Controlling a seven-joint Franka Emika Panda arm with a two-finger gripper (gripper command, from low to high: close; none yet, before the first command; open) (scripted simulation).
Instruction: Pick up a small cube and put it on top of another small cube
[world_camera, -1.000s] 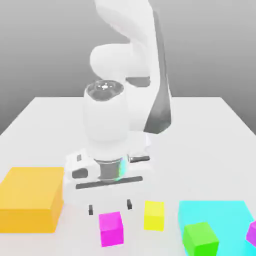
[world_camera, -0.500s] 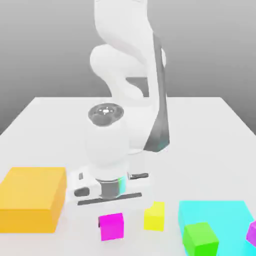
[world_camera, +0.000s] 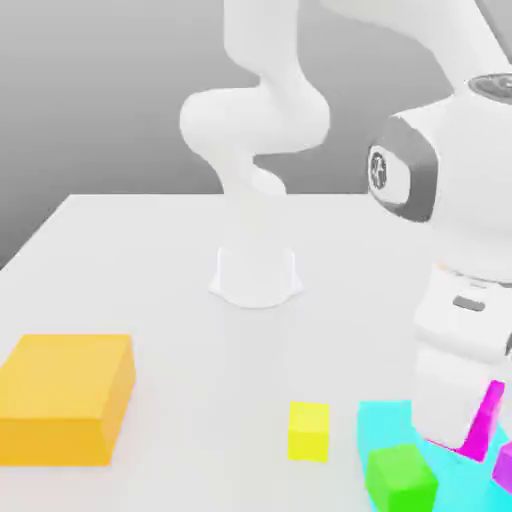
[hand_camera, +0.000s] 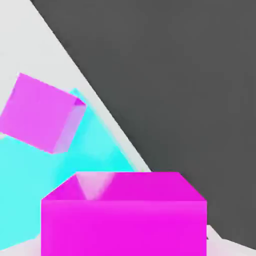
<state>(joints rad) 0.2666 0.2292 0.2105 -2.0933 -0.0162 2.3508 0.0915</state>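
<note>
The small cube (world_camera: 488, 410) is bright magenta-pink and hangs tilted under my hand at the exterior view's right, above the cyan block (world_camera: 385, 425). My gripper (world_camera: 478, 428) is shut on it. In the hand view this magenta cube (hand_camera: 124, 215) sits very close, with a more violet small cube (hand_camera: 42, 112) lying on the cyan block (hand_camera: 95, 150) beyond it. The violet cube (world_camera: 504, 465) peeks in at the exterior view's right edge, just below the held cube. A yellow small cube (world_camera: 309, 430) rests on the white table (world_camera: 150, 260), left of the cyan block.
A green cube (world_camera: 400, 478) stands at the cyan block's near side. A large orange block (world_camera: 65, 395) sits at the exterior view's left. The arm's white base (world_camera: 255, 275) stands mid-table. The table edge (hand_camera: 107, 117) runs close to the cyan block.
The gripper closed on the magenta cube, lifted it off the table and swung it to the exterior view's right, over the cyan block. The yellow cube stayed in place.
</note>
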